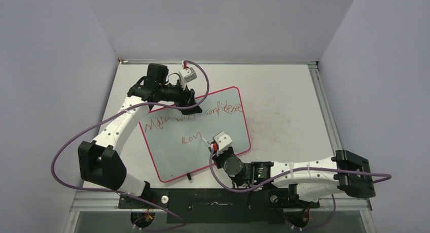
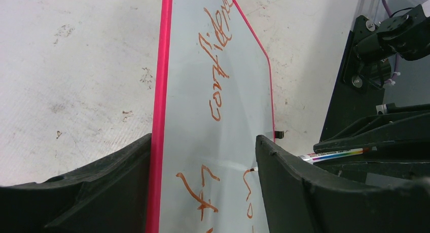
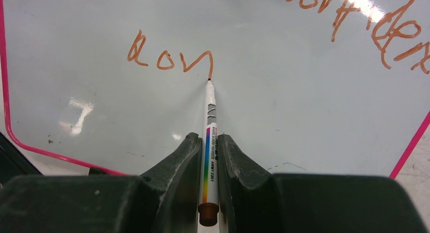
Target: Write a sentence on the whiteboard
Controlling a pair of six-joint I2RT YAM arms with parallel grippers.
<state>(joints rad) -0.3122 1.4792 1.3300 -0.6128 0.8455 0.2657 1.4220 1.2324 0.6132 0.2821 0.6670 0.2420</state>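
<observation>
The whiteboard (image 1: 223, 126), pale with a pink-red rim, lies tilted on the table. The sentence (image 1: 192, 116) in red-brown letters reads "Move with confidence", and a second line (image 3: 170, 58) has a few letters. My right gripper (image 3: 209, 141) is shut on a rainbow-striped marker (image 3: 210, 116), whose tip touches the board at the end of the last letter. My left gripper (image 2: 203, 141) stands open at the board's far edge. One finger (image 2: 101, 182) is outside the rim (image 2: 161, 91) and the other (image 2: 304, 192) is over the board. The marker (image 2: 332, 155) shows behind that finger.
The table (image 1: 289, 101) is white and scuffed, enclosed by walls on three sides. A black foot (image 1: 188, 176) sticks out at the board's near edge. The black base plate (image 1: 213, 198) runs along the front, and purple cables (image 1: 66, 152) loop off both arms.
</observation>
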